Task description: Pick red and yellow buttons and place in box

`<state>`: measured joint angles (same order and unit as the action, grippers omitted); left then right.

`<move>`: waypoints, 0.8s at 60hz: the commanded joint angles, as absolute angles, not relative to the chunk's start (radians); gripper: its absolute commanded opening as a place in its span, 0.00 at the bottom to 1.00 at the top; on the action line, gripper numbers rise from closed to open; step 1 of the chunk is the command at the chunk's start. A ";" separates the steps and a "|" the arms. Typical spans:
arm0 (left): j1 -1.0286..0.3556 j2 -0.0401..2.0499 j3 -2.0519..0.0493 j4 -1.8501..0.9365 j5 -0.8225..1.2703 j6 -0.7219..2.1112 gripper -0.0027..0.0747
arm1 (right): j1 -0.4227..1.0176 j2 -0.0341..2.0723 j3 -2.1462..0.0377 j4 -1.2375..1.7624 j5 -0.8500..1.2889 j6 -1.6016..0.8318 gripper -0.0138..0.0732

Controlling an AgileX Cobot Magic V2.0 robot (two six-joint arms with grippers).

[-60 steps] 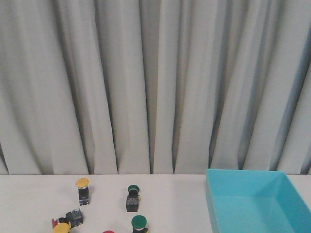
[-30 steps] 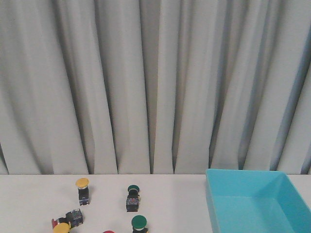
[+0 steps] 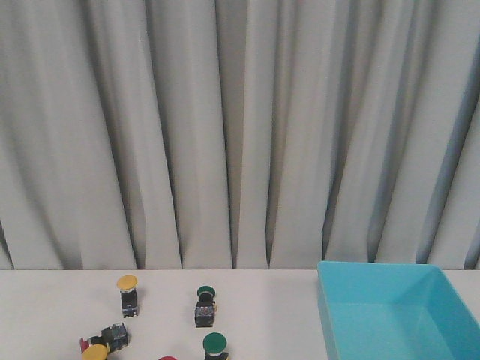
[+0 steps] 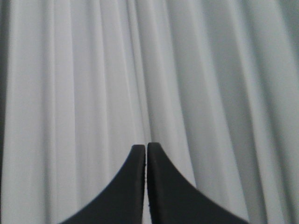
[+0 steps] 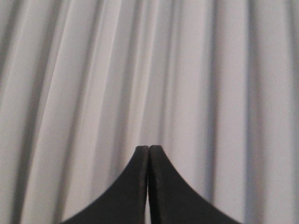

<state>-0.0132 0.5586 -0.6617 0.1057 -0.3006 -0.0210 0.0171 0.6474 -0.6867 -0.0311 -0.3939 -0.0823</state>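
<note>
Two yellow-capped push-button switches, one upright (image 3: 127,294) and one nearer (image 3: 95,352), stand left on the white table (image 3: 262,315) beside a toppled red-capped switch (image 3: 105,337); the turquoise plastic bin (image 3: 397,319) sits far right. Only the wrist views show the left gripper (image 4: 146,154) and right gripper (image 5: 148,155), both closed empty before the grey pleated curtain (image 3: 240,135).

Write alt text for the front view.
Buttons with yellow, green and red caps stand or lie on the left of a white table, and an open blue box sits on the right. Grey curtains hang behind.
</note>
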 commanded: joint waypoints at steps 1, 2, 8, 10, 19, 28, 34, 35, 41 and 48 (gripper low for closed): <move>-0.013 0.747 -0.847 0.084 -0.143 -0.042 0.04 | 0.011 0.780 -0.850 -0.065 -0.189 0.072 0.15; -0.013 0.777 -0.864 0.084 -0.126 -0.042 0.04 | 0.011 0.800 -0.870 -0.064 -0.168 0.087 0.15; -0.013 0.904 -0.953 0.083 -0.042 -0.059 0.04 | 0.011 0.885 -0.906 -0.051 -0.074 0.138 0.15; -0.014 0.934 -0.962 0.083 -0.035 -0.074 0.04 | 0.011 0.909 -0.902 -0.051 -0.062 0.138 0.15; -0.014 1.014 -0.962 0.084 -0.030 -0.153 0.04 | 0.011 0.976 -0.901 -0.046 0.033 0.138 0.15; -0.014 1.043 -0.998 0.083 0.000 -0.155 0.08 | 0.011 1.035 -0.902 -0.066 0.078 0.132 0.17; -0.013 1.052 -1.063 0.087 0.078 -0.162 0.18 | 0.011 1.059 -0.903 -0.095 0.076 0.126 0.26; -0.013 1.053 -1.072 0.088 0.087 -0.160 0.19 | 0.011 1.062 -0.903 -0.094 0.075 0.126 0.27; -0.013 1.078 -1.129 0.123 0.155 -0.160 0.39 | 0.011 1.067 -0.903 -0.107 0.085 0.087 0.44; -0.013 1.124 -1.179 0.148 0.186 -0.160 0.64 | 0.011 1.067 -0.903 -0.107 0.090 0.029 0.70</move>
<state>-0.0132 1.1050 -1.1181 0.1322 0.2223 -0.1503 0.0171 1.0806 -0.8661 -0.0933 0.1557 0.0786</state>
